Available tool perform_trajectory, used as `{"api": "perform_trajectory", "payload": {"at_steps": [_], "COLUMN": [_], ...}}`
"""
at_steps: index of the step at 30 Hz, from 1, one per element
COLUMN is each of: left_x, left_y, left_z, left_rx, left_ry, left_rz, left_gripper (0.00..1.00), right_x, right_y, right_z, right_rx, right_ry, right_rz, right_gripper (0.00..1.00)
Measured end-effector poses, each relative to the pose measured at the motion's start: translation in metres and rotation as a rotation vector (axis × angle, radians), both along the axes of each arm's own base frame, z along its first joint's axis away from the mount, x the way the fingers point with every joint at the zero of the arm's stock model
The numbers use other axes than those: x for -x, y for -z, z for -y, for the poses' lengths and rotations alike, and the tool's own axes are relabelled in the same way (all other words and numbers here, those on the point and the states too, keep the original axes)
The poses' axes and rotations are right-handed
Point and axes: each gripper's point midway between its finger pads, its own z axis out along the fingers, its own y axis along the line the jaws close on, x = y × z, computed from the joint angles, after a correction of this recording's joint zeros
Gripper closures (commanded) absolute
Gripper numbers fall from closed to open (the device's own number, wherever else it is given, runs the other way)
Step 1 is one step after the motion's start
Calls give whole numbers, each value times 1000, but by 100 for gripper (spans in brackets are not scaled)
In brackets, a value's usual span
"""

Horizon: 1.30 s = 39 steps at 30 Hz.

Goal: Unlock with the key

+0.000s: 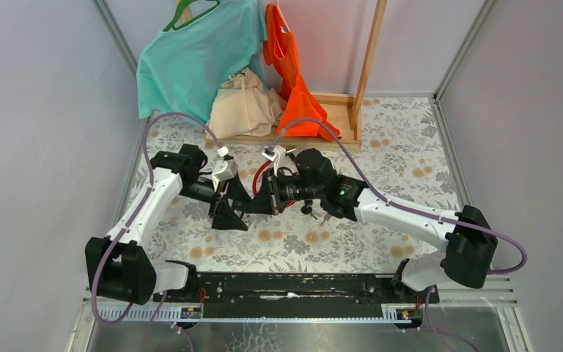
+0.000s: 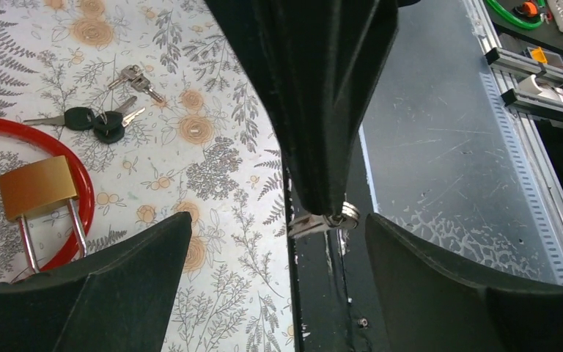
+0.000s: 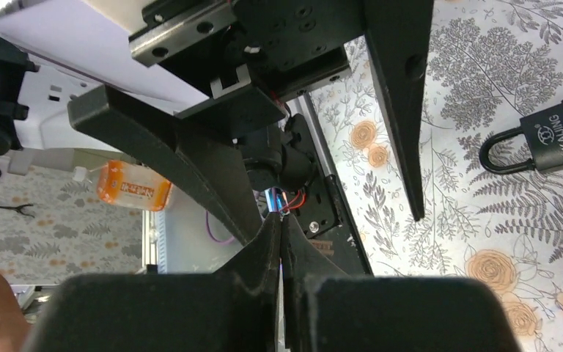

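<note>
My right gripper [image 1: 271, 198] is shut on a small silver key [image 2: 321, 219] with a ring; in the left wrist view its black fingers [image 2: 322, 110] come down from above, the key at their tip. My left gripper [image 2: 278, 220] is open, its fingers [image 2: 117, 279] either side of that key and not touching it. In the top view the left gripper [image 1: 225, 209] meets the right one at mid-table. A brass padlock [image 2: 37, 187] lies on a red cable loop [image 2: 81, 172] to the left. A black padlock [image 3: 557, 136] lies on the cloth in the right wrist view.
A bunch of keys with black heads [image 2: 102, 121] lies on the floral cloth [image 2: 212, 88] beyond the brass padlock. A wooden rack [image 1: 363, 73] with hanging clothes stands at the back. The black base rail [image 1: 286, 286] runs along the near edge.
</note>
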Motion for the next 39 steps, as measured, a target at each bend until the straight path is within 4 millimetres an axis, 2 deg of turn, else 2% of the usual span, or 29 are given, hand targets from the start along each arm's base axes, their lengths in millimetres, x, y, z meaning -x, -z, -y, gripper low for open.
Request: {"api": "perform_trajectory", "payload": {"at_steps": [5, 10, 16, 17, 19, 21, 22, 23, 24, 27, 31, 35, 39], "left_x": [8, 18, 23, 25, 27, 30, 31, 32, 33, 35, 17, 4, 8], "left_y": [-5, -11, -17, -17, -18, -19, -19, -20, -20, -17, -3, -8, -8], "left_z": [1, 1, 2, 2, 3, 3, 3, 2, 2, 0, -9, -15, -15], "left_rx": [21, 44, 76, 83, 100, 110, 114, 115, 115, 76, -77, -142, -137], "left_ry": [14, 27, 35, 36, 38, 41, 41, 42, 42, 22, -114, -225, -246], "left_rz": [10, 65, 105, 111, 126, 144, 152, 161, 168, 134, 82, 102, 101], "left_gripper": [15, 31, 42, 42, 30, 23, 17, 4, 0, 0, 0, 0, 0], "right_x": [-4, -9, -11, -11, -13, -14, -15, -15, -15, -15, -18, -22, -23], "right_y": [-8, -8, -8, -9, -9, -11, -13, -14, -14, -14, -16, -15, -15], "right_z": [-4, -2, 4, 5, 6, 6, 6, 6, 6, 5, 5, 5, 5], "right_rx": [-32, -39, -46, -48, -50, -55, -60, -66, -70, -77, -84, -80, -78], "right_ry": [25, 65, 105, 109, 123, 132, 134, 135, 136, 138, 156, 185, 193], "right_rz": [-14, -11, -7, -7, -3, -1, -1, -1, -2, -9, -7, -8, -15], "right_gripper": [100, 100, 100, 100, 100, 100, 100, 100, 100, 100, 100, 100, 100]}}
